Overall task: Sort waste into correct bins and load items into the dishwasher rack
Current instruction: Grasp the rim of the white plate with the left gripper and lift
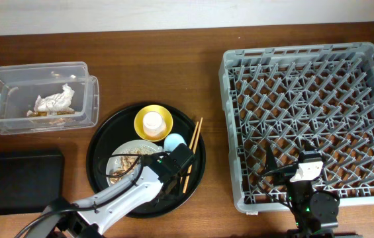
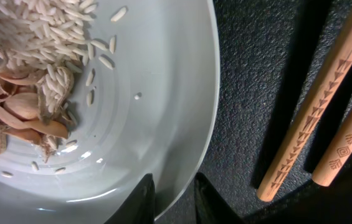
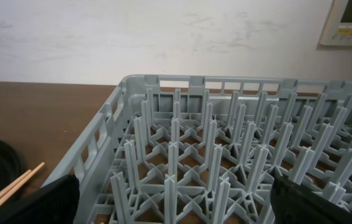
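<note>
Two fingers of the left gripper [image 2: 172, 190] straddle the plate [image 2: 163, 106] rim on the round black tray [image 2: 256, 74], nearly closed; whether they pinch it I can't tell. Right gripper [image 3: 176, 205] gapes empty over the dishwasher rack [image 3: 225, 124].

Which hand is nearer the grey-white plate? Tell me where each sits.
Left. The left hand straddles the rim of the plate; the right hand hangs open over the dishwasher rack, far off.

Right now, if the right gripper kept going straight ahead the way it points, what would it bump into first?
Probably the upright pegs of the grey dishwasher rack, just ahead of the open right gripper. It might skim over them; height is hard to judge.
</note>
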Motion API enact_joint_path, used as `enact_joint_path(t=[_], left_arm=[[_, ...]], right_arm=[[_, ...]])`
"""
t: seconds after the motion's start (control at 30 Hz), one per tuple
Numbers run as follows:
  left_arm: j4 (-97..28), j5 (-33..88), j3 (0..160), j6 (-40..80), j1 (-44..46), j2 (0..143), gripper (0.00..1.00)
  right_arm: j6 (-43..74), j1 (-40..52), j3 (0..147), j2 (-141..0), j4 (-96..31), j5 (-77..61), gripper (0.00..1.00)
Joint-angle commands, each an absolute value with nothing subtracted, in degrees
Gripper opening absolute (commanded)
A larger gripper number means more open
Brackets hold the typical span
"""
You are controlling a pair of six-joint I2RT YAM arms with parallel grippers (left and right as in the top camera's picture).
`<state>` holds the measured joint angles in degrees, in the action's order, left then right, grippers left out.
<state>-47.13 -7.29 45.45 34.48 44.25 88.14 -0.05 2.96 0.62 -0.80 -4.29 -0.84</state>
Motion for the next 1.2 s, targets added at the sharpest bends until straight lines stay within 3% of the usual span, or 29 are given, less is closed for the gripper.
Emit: enact_joint_path(t=[0.0,0.3,0.53,1.17], left_arm=[[-46.4,-6.7,43.7,36.9,44.5,88.5,0.17],[-44.1,-6.7,41.5,38.4,44.5,88.5,0.15],[-44.7,-6.7,41.6,38.4,44.5,86.9,0.01],[-54.3,-10.7,50.3,38.4,44.5,79.1,0.01]], right_arm=[[-0.2,2.6,0.3,-0.5,-4.6,-0.2,0.98],[-0.2,2.6,0.3,-0.5,-4.6,-0.2,0.98],[-0.2,2.6,0.3,-0.5,-4.6,-0.2,0.99],[-0.2,2.6,0.3,-0.5,-4.6,-0.1,0.98]])
